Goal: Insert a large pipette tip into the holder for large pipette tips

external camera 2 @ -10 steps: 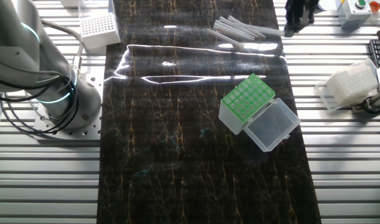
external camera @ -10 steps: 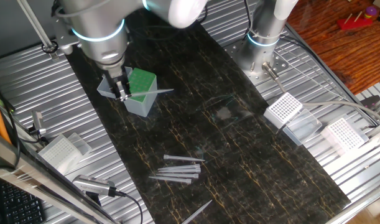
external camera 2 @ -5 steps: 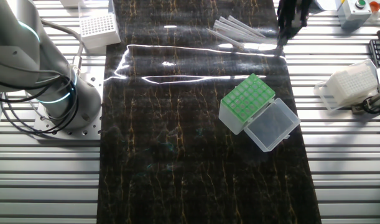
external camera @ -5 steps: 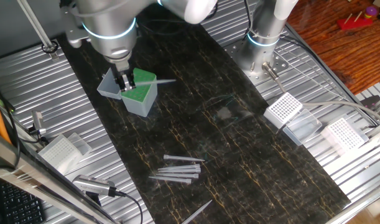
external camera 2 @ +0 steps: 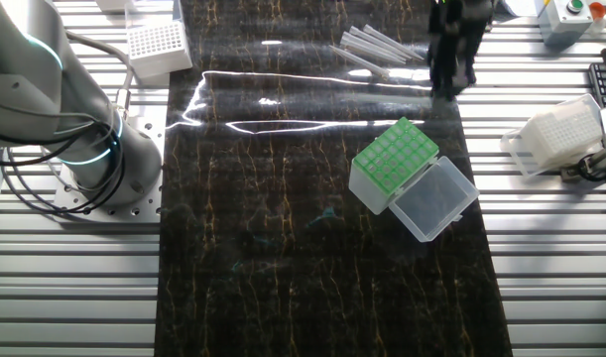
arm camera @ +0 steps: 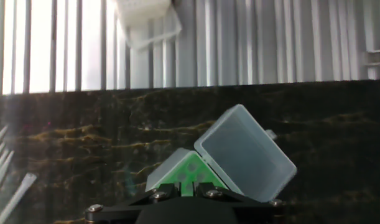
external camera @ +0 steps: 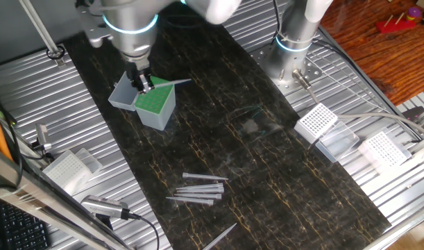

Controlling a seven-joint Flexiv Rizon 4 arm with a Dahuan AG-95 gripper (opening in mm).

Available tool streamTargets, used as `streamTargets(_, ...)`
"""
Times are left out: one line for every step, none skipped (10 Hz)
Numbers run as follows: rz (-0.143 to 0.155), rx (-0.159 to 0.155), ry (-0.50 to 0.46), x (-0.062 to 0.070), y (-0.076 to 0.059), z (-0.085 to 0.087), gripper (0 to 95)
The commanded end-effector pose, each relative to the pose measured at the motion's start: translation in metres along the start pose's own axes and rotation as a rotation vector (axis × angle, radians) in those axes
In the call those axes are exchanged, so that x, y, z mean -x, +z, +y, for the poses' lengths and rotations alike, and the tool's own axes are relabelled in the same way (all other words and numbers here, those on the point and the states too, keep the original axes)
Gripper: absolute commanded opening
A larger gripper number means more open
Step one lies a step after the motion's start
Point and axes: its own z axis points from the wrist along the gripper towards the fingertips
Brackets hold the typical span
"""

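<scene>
So the biggest thing here is the dark marbled mat [external camera: 267, 167] running down the middle of the slatted metal table [external camera 2: 74, 297]. The arm [external camera: 132, 21] comes in from the top in one fixed view, hanging near the holder for large pipette tips [external camera: 155, 104], the box with the green perforated top and its clear lid [external camera 2: 436, 198] flipped open beside it. The gripper [external camera: 141, 80] sits well above the holder and off to its side, pinched narrow on the large pipette tip [external camera: 171, 82], which sticks out sideways, roughly level (not in any hole yet). In the other fixed view the gripper is a dark blur near the top edge, so no help there. The hand view looks down on the open lid and a sliver of green. Several spare tips [external camera: 198, 189] lie in a loose bunch further down the mat, well apart from the holder. White-grid racks [external camera: 316, 122] sit on the table off the mat.
</scene>
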Motion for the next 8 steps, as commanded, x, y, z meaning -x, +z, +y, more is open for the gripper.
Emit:
streamTargets(0.008, 0.016, -0.057, 0.0063, 0.0185, -0.0049, 0.0)
streamTargets(0.009, 0.014, -0.068, 0.0077, 0.0226, -0.0057, 0.0)
streamTargets(0.009, 0.015, -0.094, 0.0092, 0.0267, -0.0064, 0.0)
streamTargets(0.013, 0.018, -0.113, 0.0095, 0.0268, -0.0063, 0.0)
streamTargets(0.016, 0.024, -0.137, 0.0098, 0.0267, -0.0062, 0.0)
streamTargets(0.011, 0.047, -0.170, 0.0102, 0.0263, -0.0059, 0.0)
streamTargets(0.015, 0.050, -0.186, 0.0118, 0.0256, -0.0051, 0.0)
streamTargets(0.017, 0.048, -0.198, 0.0129, 0.0248, -0.0044, 0.0)
